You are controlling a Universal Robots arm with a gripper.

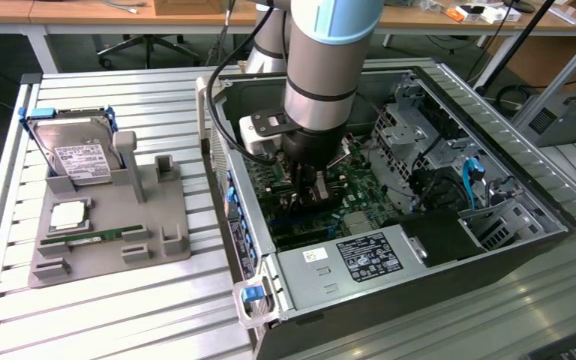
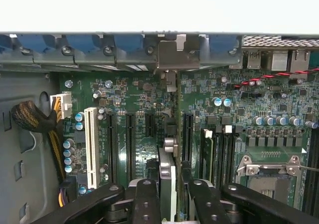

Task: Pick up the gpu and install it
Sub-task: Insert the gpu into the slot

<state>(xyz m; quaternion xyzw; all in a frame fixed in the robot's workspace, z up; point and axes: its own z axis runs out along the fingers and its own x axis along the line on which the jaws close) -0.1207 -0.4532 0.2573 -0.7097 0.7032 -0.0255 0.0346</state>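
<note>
Green motherboard (image 2: 239, 109) fills the floor of the open PC case (image 1: 528, 187); I have the arm (image 1: 318, 75) reaching straight down into it; gripper (image 2: 168, 194) sits low over the board, fingers (image 2: 145, 199) part open and closed on the gpu (image 2: 167, 176), which I see edge-on between them as a thin upright card; its silver-grey bracket (image 2: 172, 55) stands against the rear wall of the case, in line with the blue slot clips (image 2: 127, 42); card runs along the expansion slots, just beside the black slots (image 2: 129, 139) and well apart from the white slot (image 2: 90, 147); whether the card edge is fully seated in a slot I can't tell; memory sticks (image 2: 209, 152) stand on the other side of the card, near the bare CPU socket (image 2: 266, 171).

In the exterior view the gripper (image 1: 308, 187) is down among the board parts, mid-case; on the exterior view's left a grey holder tray (image 1: 108, 247) sits on the slatted metal table (image 1: 118, 90); hard drive (image 1: 78, 157) stands tilted in it, a CPU (image 1: 68, 216) lies flat below it, a green RAM stick (image 1: 103, 236) lies just beside that; silver-grey power supply (image 1: 368, 255) with white label near the front of the case.
</note>
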